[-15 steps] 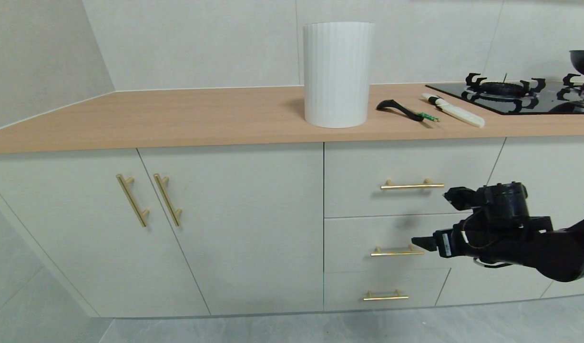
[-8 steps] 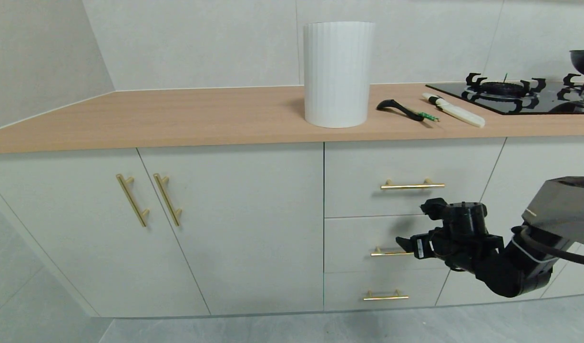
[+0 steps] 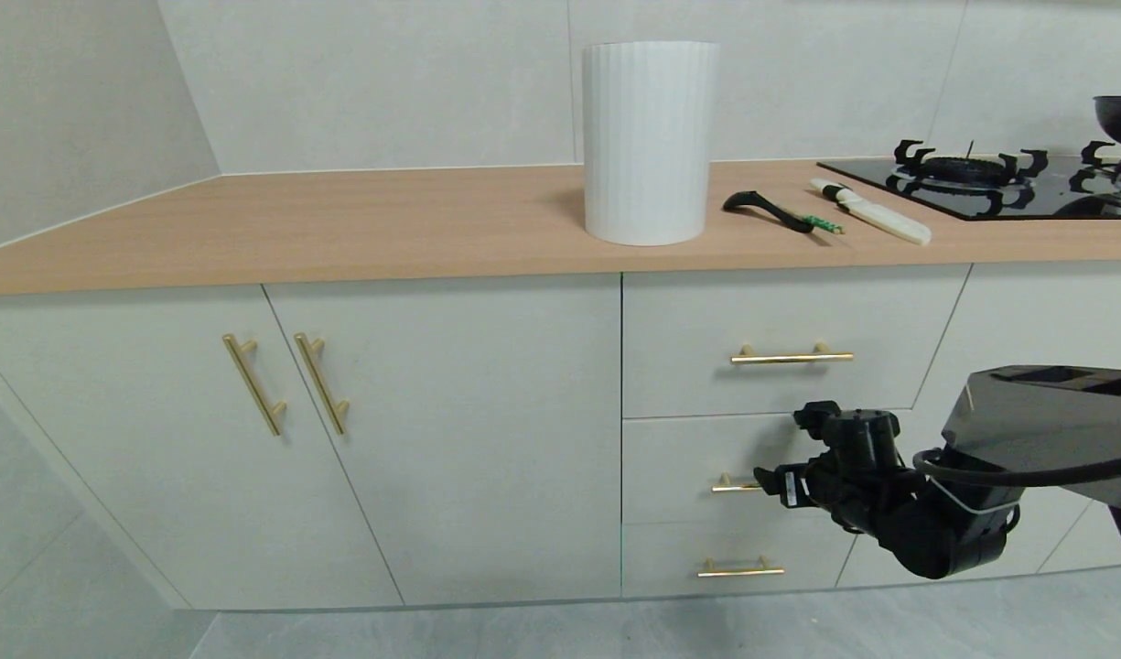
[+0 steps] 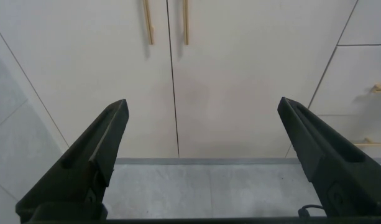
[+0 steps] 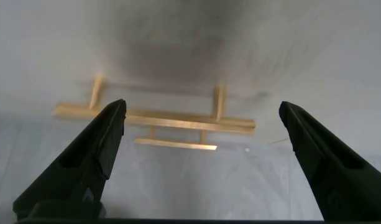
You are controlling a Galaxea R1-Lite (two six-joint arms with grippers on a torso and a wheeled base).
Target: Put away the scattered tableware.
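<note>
Hovering my right gripper (image 3: 783, 448) low in front of the drawer stack, right at the middle drawer handle (image 3: 734, 487). The fingers are spread wide with nothing in them. From the wrist view the gold bar of that handle (image 5: 171, 119) sits across the gap between my fingers, but I honestly can't tell if I'm touching it or just close.

My left gripper (image 4: 202, 104) is also wide open and empty, pointed at the pale cabinet doors (image 4: 240, 81) and the strip of floor (image 4: 196, 186) below them.

The tableware is up on the wooden countertop (image 3: 340, 224), well above where my right gripper is. There's a black scoop (image 3: 763, 208) lying flat just to the right of the tall white ribbed canister (image 3: 650, 142), with something small and green at the end of its handle. A white utensil (image 3: 876, 214) lies just beyond that, between the scoop and the stove (image 3: 981, 183).
</note>
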